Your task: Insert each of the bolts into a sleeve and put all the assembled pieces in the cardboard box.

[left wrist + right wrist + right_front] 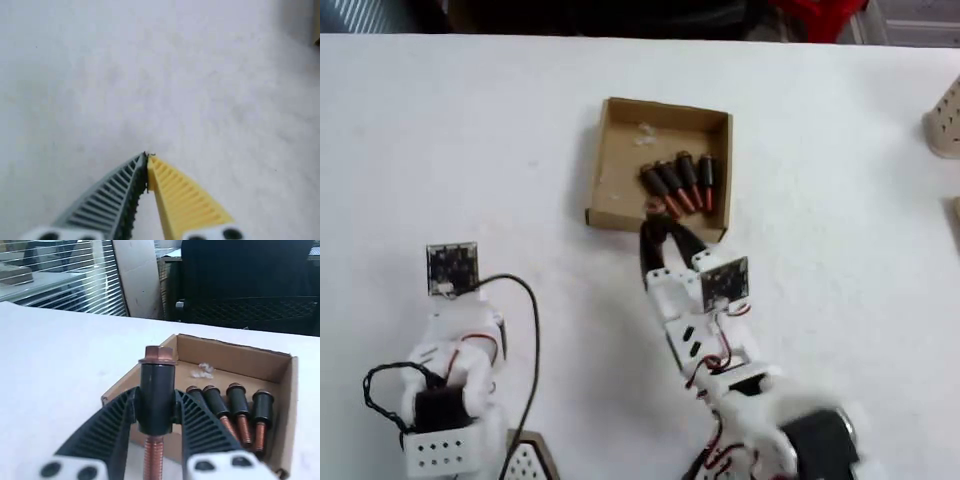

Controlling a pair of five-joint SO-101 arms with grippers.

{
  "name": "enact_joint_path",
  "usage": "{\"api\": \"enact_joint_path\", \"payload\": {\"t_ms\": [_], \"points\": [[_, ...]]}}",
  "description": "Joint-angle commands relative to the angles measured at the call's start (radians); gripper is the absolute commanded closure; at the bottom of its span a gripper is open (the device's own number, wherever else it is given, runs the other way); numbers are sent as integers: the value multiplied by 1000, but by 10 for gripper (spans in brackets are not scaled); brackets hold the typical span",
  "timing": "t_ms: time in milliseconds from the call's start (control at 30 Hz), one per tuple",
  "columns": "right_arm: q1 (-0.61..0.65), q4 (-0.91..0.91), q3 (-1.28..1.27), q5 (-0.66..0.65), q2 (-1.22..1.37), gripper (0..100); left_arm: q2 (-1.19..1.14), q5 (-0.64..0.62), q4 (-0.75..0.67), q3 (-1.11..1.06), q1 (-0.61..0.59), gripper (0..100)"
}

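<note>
1. The right hand [155,407] is clamped on an assembled piece [156,400]: a black sleeve [156,385] with a copper bolt [158,355] through it, head above and thread below.
2. In the high view, this hand sits at the near wall of the cardboard box [616,150].
3. Four more assembled pieces [678,180] lie side by side inside the box, threads toward the near wall.
4. A small white scrap [202,371] lies by the far wall.
5. The left hand [147,167] has its fingers pressed together over the white surface [150,75], well apart from the box.
</note>
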State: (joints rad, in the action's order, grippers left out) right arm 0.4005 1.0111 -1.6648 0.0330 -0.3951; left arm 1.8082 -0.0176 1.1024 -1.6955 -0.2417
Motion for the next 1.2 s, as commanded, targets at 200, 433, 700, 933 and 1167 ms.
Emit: {"api": "enact_joint_path", "payload": {"t_ms": [200, 433, 700, 933, 1167], "points": [[-156, -1003, 244, 3, -542, 981, 5, 12, 17, 2, -21, 977], [-162, -1363, 479, -150, -599, 981, 5, 12, 17, 2, -21, 977], [-183, -1567, 821, -152, -340, 981, 5, 12, 18, 2, -21, 977], [-213, -1770, 1303, -160, 122, 981, 5, 12, 18, 2, -25, 977], [-226, -1876, 1708, -160, 556, 981, 5, 12, 18, 2, -25, 977]]}}
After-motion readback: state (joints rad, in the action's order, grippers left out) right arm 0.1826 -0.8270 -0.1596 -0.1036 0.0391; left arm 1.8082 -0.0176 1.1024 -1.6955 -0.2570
